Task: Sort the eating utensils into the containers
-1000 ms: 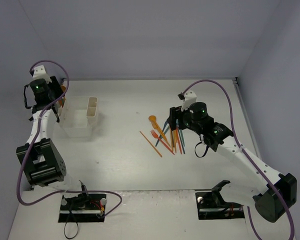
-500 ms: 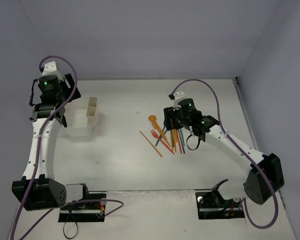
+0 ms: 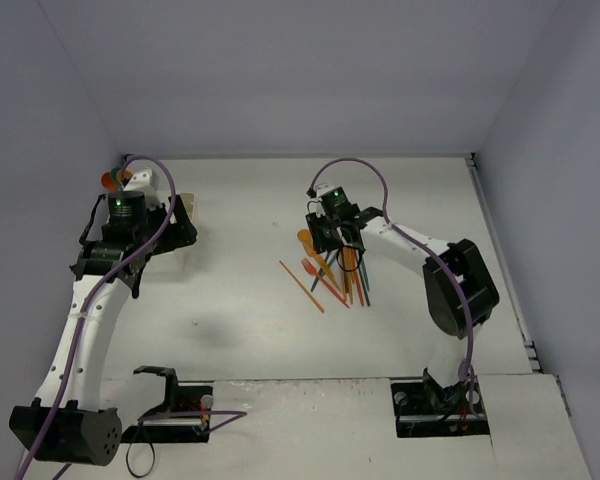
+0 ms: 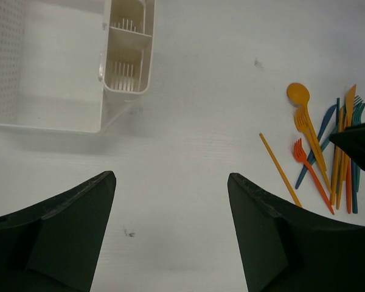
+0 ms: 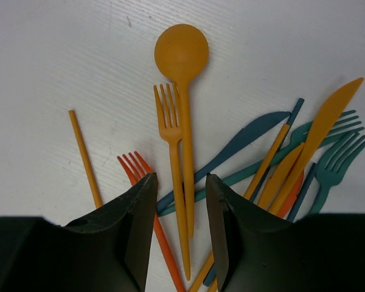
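Left wrist view: containers show bare ribbed floors; left jaws gape wide, right jaws narrow astride orange fork.

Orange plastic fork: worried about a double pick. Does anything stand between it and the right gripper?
Nothing covers the orange plastic fork, but the handle of the orange plastic spoon lies alongside it inside the right gripper.

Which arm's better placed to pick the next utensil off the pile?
Right. The right gripper is low over the eating utensils, fingers straddling the orange fork and orange spoon handles. The left gripper hangs open over bare table between the containers and the utensils, holding nothing.
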{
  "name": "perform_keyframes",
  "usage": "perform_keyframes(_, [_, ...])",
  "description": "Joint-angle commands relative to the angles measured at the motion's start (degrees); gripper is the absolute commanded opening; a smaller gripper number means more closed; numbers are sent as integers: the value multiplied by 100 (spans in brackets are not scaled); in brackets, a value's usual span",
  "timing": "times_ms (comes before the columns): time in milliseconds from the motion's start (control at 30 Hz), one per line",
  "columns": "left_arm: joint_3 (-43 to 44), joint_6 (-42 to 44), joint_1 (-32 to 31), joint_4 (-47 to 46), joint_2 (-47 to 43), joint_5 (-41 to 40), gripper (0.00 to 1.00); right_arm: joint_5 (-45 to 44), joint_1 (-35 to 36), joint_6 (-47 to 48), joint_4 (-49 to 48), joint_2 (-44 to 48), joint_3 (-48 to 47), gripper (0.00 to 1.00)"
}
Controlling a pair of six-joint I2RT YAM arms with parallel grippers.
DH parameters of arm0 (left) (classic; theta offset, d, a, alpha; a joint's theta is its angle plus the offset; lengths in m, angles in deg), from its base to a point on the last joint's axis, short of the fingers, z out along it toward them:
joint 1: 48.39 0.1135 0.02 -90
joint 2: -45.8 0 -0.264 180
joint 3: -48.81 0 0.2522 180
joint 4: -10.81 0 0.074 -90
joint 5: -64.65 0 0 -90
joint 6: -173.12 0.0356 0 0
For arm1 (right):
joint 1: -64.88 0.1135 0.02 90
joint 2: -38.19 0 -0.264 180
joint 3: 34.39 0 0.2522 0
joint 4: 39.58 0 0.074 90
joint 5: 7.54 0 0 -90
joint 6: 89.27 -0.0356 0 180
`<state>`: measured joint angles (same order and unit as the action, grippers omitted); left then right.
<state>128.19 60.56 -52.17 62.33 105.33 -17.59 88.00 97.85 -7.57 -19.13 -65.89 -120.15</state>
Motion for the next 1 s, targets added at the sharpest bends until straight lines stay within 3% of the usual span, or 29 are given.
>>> perform_keyframes(0, [77,-138,-89,75,-215,197,72,-20,-5,150,-124,-347,-451,34])
perform_keyframes(300, [100,-178,-262,124,-175,355,72,-217,-10,197,-130,-884,-605,29])
perform_keyframes(833, [81,-99,-388,118,18,453,72,-396,-61,269,-133,-1014,-624,23])
perform_keyframes(967, [66,-108,-386,122,20,473,72,-397,-102,250,-133,-1082,-592,17])
